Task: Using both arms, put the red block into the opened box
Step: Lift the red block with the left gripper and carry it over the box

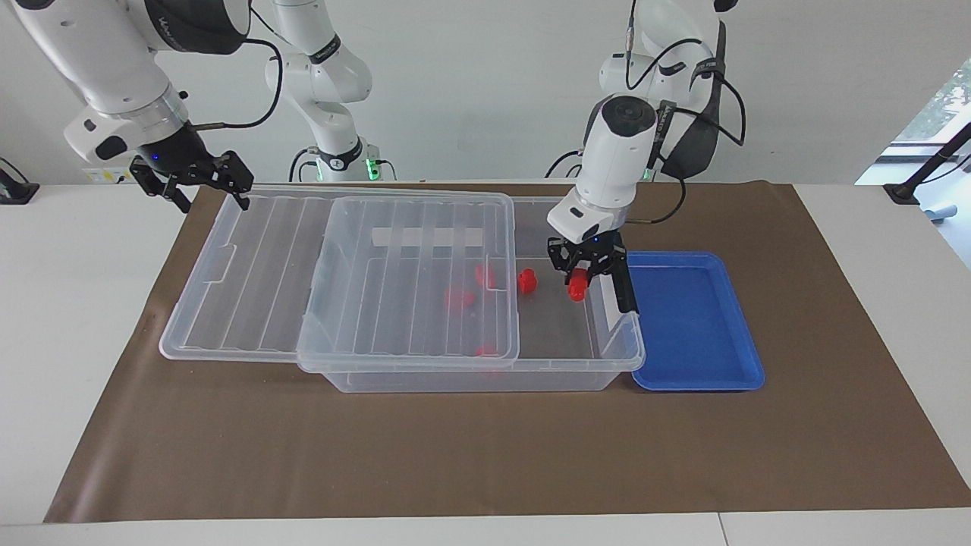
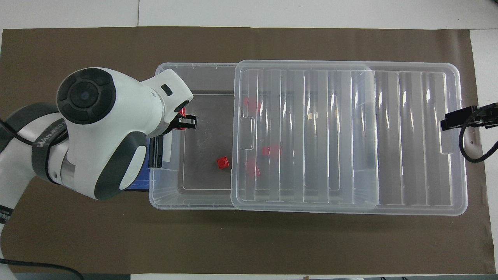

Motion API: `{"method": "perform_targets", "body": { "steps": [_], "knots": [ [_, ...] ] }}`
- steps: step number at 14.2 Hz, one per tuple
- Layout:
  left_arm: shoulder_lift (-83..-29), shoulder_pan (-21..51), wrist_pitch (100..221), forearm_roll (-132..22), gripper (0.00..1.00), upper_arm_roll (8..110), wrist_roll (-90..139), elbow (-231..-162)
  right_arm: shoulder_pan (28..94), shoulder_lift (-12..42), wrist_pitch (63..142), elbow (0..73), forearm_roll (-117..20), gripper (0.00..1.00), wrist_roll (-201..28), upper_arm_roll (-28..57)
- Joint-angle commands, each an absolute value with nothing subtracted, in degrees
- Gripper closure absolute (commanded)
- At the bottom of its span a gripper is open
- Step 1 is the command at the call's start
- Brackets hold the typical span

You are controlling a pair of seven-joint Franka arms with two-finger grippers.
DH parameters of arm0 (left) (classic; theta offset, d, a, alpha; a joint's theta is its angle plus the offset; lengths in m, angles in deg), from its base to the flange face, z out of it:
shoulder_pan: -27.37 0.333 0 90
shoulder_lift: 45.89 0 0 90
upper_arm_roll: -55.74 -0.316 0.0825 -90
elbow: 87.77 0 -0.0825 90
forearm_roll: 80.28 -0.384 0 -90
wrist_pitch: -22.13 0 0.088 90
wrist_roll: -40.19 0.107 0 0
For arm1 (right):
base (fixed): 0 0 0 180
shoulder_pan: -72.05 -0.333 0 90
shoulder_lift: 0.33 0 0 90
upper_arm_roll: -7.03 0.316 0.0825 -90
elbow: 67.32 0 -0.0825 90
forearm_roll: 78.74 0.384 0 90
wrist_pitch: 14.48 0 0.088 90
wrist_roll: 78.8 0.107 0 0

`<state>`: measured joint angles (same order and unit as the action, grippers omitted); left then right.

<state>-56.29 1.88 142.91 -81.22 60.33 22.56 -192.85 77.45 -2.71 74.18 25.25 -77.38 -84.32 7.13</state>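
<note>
My left gripper (image 1: 579,279) is shut on a small red block (image 1: 578,290) and hangs over the uncovered part of the clear box (image 1: 616,356), just inside its black latch (image 1: 626,292). In the overhead view the left arm hides most of that gripper (image 2: 188,121), and only a sliver of the held block (image 2: 182,112) shows. The ribbed lid (image 1: 265,265) lies slid toward the right arm's end, covering much of the box (image 2: 167,202). Several red blocks lie inside, one in the uncovered part (image 1: 526,281) (image 2: 223,162). My right gripper (image 1: 193,182) waits open above the lid's end.
A shallow blue tray (image 1: 698,326) sits beside the box at the left arm's end, with nothing showing in it. A brown mat (image 1: 455,455) covers the table under everything. The right gripper (image 2: 453,119) pokes in over the lid's (image 2: 408,136) edge.
</note>
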Motion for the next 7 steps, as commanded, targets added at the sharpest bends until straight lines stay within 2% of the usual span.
{"method": "perform_targets", "body": {
  "steps": [1, 7],
  "knots": [
    [-58.0, 1.1, 148.9, -82.6, 1.00, 59.6, 21.5, -196.2, 78.0, -2.9, 72.9, 24.4, -75.6, 0.00, -82.8, 7.0],
    [-65.4, 0.9, 155.6, -82.6, 1.00, 59.6, 19.8, -196.8, 77.7, -4.1, 73.1, 26.7, -76.6, 0.00, -82.1, 7.2]
  ]
}}
